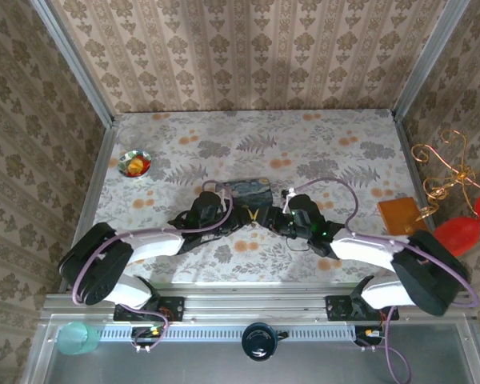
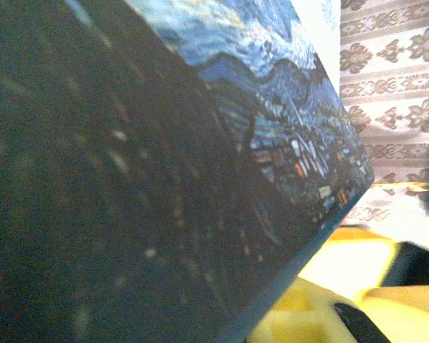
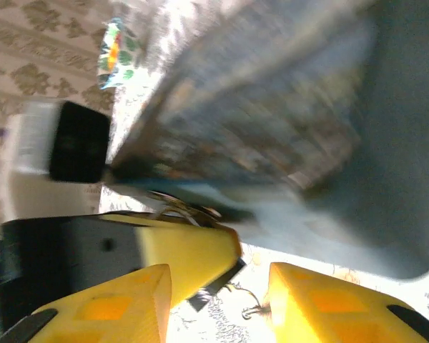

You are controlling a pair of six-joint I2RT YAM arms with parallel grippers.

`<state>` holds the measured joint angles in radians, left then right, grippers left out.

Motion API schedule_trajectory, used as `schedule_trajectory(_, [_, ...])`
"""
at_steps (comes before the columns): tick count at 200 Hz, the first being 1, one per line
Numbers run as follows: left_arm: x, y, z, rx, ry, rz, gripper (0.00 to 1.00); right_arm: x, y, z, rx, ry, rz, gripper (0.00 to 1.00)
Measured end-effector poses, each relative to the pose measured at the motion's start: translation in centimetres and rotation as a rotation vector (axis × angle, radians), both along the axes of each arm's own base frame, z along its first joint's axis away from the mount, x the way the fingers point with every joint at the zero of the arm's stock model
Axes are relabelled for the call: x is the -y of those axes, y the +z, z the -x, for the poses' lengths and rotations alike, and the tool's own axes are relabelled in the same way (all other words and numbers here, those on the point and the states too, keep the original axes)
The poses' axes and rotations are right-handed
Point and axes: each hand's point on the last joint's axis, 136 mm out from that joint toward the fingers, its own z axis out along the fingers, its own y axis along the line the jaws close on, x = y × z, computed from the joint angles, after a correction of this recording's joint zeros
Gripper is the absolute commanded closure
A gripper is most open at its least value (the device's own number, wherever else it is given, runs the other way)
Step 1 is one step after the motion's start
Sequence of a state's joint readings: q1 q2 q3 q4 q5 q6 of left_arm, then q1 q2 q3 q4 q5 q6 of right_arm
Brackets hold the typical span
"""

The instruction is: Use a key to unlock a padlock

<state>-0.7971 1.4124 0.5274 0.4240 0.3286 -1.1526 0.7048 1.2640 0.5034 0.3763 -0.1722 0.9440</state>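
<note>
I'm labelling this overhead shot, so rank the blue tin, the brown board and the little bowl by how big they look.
1. brown board and blue tin: alike, tin partly hidden, so unranked.
2. little bowl, smallest.

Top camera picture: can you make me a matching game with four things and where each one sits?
Things:
1. small bowl
2. blue painted tin
3. orange-brown block
4. pale green cup

Places:
A. middle of the table
B. on the table, by its left edge
C. on the table, by its right edge
D. off the table, past its near edge, at the left

Pairs: 1-B, 2-A, 3-C, 4-D
</note>
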Motion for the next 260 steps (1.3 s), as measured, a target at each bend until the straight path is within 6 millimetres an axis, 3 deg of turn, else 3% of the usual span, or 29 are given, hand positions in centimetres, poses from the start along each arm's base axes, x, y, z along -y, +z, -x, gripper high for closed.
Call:
schedule_trajectory(22, [-0.6, -0.4, 0.2, -0.014, -0.001, -0.027, 1.0, 0.1, 2.1, 0.7, 0.174, 0.07, 0.089, 0.56])
schedule_trajectory(45, [-0.9, -0.7, 0.1, -0.019, 0.0, -0.041, 1.0, -0.5, 2.7, 2.4, 0.343, 0.168, 0.195, 0.56])
schedule_trajectory(107, [-1.3, -0.8, 0.1, -0.028, 0.007, -0.049, 1.0, -1.5, 0.0, 5.3, 0.624, 0.377, 0.445, 0.52])
schedule_trajectory(136, [-1.4, -0.4, -0.1, -0.017, 0.011, -0.035, 1.0, -2.5, -2.9, 6.3, 0.709, 0.478, 0.546, 0.52])
schedule_trajectory(189, [-1.5, -0.6, 0.0, -0.015, 0.008, -0.023, 1.0, -3.8, -5.4, 5.6, 0.821, 0.5, 0.705, 0.55])
schedule_trajectory(260, [-2.3, -1.4, 0.4, -0.025, 0.008, -0.01, 1.0, -4.5, -3.5, 3.2, 0.893, 0.388, 0.753, 0.6])
